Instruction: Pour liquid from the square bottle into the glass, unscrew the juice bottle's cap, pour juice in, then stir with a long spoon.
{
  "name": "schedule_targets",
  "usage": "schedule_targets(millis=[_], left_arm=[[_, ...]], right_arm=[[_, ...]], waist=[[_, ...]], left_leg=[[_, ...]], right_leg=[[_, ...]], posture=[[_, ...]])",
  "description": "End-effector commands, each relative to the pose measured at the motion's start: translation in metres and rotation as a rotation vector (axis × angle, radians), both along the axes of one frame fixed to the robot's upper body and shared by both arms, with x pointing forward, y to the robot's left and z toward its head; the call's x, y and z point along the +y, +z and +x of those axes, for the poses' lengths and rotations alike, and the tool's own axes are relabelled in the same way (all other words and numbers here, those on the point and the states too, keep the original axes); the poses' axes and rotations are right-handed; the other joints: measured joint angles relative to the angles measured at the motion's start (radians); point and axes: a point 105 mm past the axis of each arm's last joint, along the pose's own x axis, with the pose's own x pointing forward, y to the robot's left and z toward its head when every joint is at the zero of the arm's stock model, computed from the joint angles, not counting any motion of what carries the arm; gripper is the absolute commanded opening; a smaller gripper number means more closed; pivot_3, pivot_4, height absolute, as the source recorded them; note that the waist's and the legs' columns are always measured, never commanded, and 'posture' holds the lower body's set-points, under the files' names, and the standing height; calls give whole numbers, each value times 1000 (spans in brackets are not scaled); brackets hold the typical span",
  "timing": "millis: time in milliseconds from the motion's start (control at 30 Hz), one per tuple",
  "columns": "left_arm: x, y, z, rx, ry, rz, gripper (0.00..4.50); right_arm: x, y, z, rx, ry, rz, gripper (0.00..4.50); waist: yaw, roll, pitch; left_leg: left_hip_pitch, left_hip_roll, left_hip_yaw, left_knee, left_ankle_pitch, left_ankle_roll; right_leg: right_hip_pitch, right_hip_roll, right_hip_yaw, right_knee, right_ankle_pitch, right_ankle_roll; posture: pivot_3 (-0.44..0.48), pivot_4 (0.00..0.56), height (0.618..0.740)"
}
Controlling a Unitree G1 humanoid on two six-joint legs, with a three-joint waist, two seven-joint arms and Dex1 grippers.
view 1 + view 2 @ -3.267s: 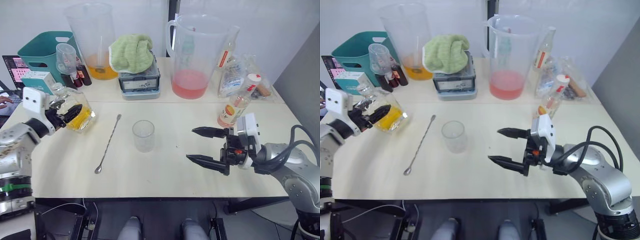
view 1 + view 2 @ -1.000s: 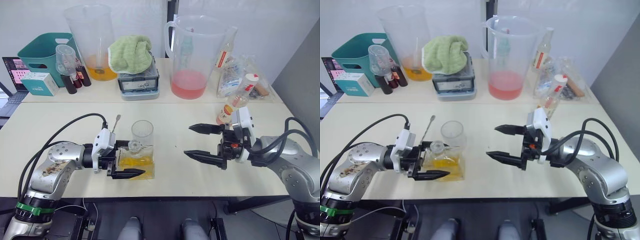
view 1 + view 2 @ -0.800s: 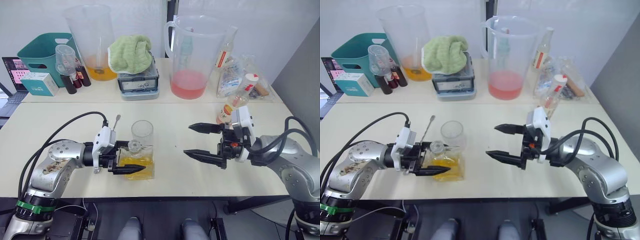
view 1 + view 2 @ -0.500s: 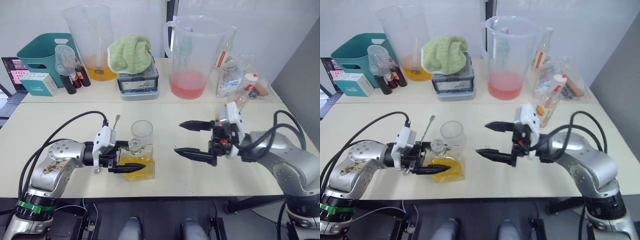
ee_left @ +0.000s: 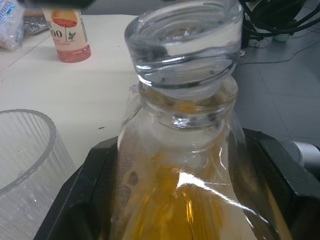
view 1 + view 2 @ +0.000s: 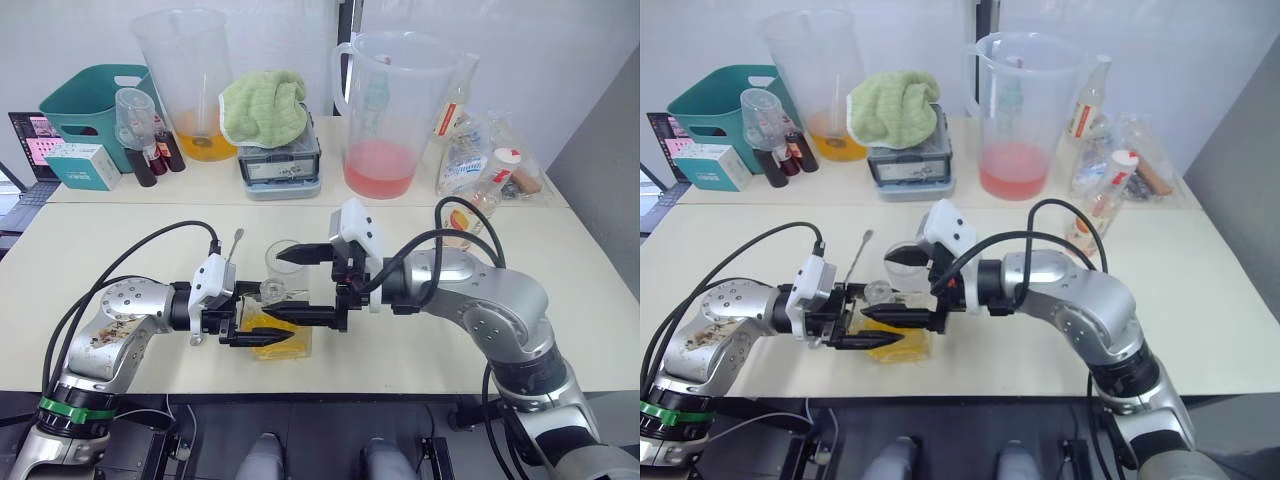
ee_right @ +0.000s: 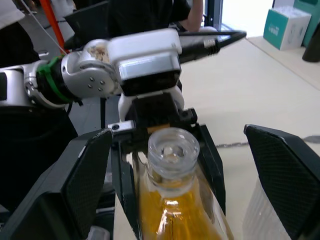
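The square bottle [image 6: 283,344] stands at the table's front centre, yellow-orange liquid inside and a clear stopper [image 7: 172,150] in its neck. My left gripper [image 6: 262,330] is shut on its body. My right gripper [image 6: 272,288] is open, one finger on each side of the stopper without touching it. The glass [image 6: 287,268] stands just behind the bottle, partly hidden by my right fingers. Behind my left gripper, the long spoon [image 6: 234,241] shows its upper handle. The juice bottle [image 6: 468,207] stands at the right with its white cap [image 6: 510,157] on.
On the back table stand a pitcher with orange liquid [image 6: 190,80] and a pitcher with pink liquid [image 6: 385,110]. Between them a green cloth [image 6: 262,105] lies on a grey box. A teal bin [image 6: 85,105] and a small box [image 6: 78,165] are back left.
My right arm has swung left across the table, and its open fingers now flank the bottle's stopper. My left gripper still holds the bottle beside the glass.
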Motion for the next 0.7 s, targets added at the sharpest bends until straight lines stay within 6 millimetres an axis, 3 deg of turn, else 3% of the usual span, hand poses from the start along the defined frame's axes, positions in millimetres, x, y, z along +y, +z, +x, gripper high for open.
schedule_targets(millis=[33,367,500,700], left_arm=[[-6,6,-2,-37,-29,-5,2830],[-7,7,-2,-37,-33,-3,2830],[-7,5,-2,-41,-36,10,2830],[-7,2,-2,-44,-40,25,2830]], right_arm=[[4,9,-3,-66,28,7,4244],[9,8,-1,-82,38,11,1028],[9,12,-1,-94,36,23,1024],[4,33,-3,-130,33,77,1024]], waist=[[0,0,0],[0,0,0],[0,0,0],[0,0,0]], left_leg=[[0,0,0,0,0,0],[0,0,0,0,0,0],[0,0,0,0,0,0],[0,0,0,0,0,0]], right_leg=[[0,0,0,0,0,0],[0,0,0,0,0,0],[0,0,0,0,0,0],[0,0,0,0,0,0]], posture=[[0,150,740],[0,150,740],[0,150,740],[0,150,740]])
